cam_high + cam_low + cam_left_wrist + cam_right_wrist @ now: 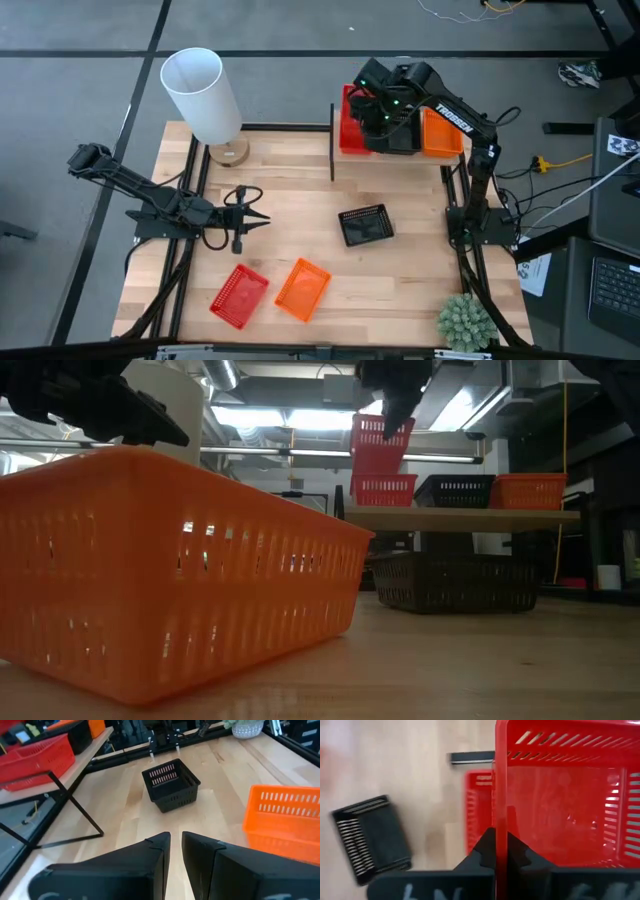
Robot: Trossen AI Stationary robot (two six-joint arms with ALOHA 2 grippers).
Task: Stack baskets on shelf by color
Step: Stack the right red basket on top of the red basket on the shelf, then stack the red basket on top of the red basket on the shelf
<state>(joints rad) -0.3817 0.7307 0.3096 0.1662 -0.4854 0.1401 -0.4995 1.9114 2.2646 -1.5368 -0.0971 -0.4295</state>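
Right hand: my right hand (pixel 501 851) is up over the shelf (pixel 460 516), pinched on the rim of a red basket (pixel 380 448) that hangs tilted above the shelf's red end.
Held basket: it is not yet down; in the low view it sits clear above the red basket on the shelf (pixel 384 489), so I judge this stacking step is mid-way.
Shelf so far: one red basket, one black basket on the shelf (pixel 456 490) in the middle and an orange basket on the shelf (pixel 528 491) at the far end; whether any of these is already a stack of several I cannot tell.
Left hand: my left hand (pixel 255 221) waits well above the table (pixel 420 270) on its own side, gripping nothing, fingers (pixel 150 855) close together with a narrow gap between them.
Still on the table: a black basket (pixel 364 226) near the middle, a red basket on the table (pixel 239 296) and an orange basket on the table (pixel 302 289) side by side near the front edge.
Progress: colour spots are started on the shelf; I reckon three loose baskets plus the one in hand are left.
Other: a white cylinder lamp (pixel 203 96) and a small plant (pixel 465 322) stand at table corners, out of the way.
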